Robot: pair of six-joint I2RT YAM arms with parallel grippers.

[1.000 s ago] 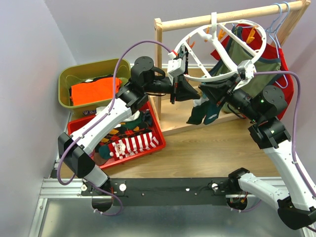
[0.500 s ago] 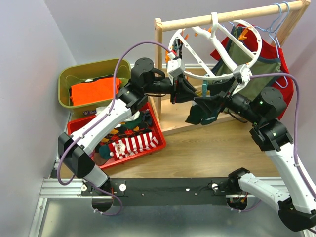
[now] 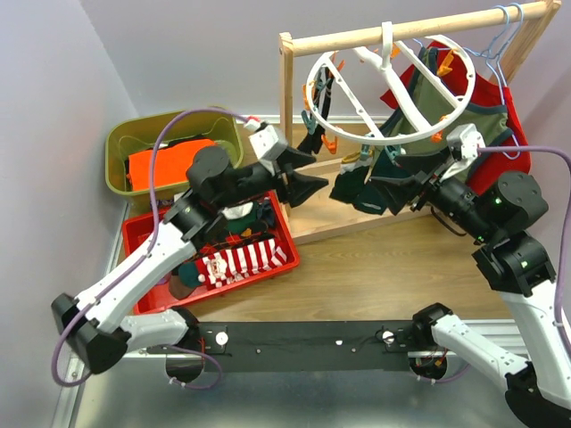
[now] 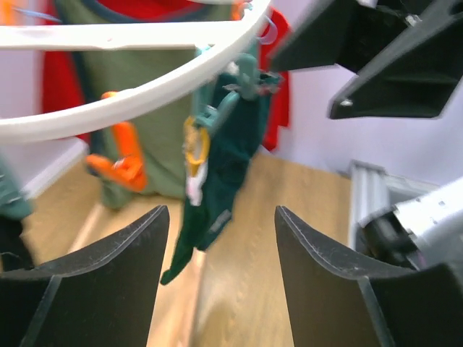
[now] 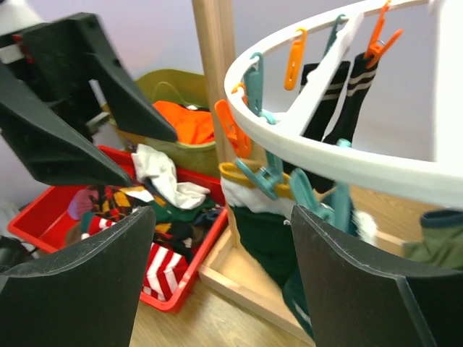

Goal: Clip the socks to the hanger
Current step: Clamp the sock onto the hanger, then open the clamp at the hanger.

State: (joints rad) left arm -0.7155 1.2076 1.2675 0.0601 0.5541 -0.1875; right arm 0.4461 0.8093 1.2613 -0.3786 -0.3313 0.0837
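Wooden surface [image 3: 357,267] carries a red tray [image 3: 223,283] at its near left, heaped with loose socks [image 3: 234,260], a red-and-white striped one on top. Just beyond the tray, a green bin [image 3: 114,165] holds an orange garment [image 3: 165,163]. Farther in, both arms point at the hanger [image 3: 390,89]. The left gripper [image 4: 221,211] is released, jaws spread and empty, facing a dark green sock [image 4: 226,163] clipped to the ring. The right gripper [image 5: 223,210] is likewise released and grasps nothing, below the ring's right side. The white hanger hangs by its hook from the wooden rack [image 3: 357,37] at the far side, with black socks [image 3: 314,134] clipped on its left. Olive and red shirts [image 3: 486,125] hang behind it.
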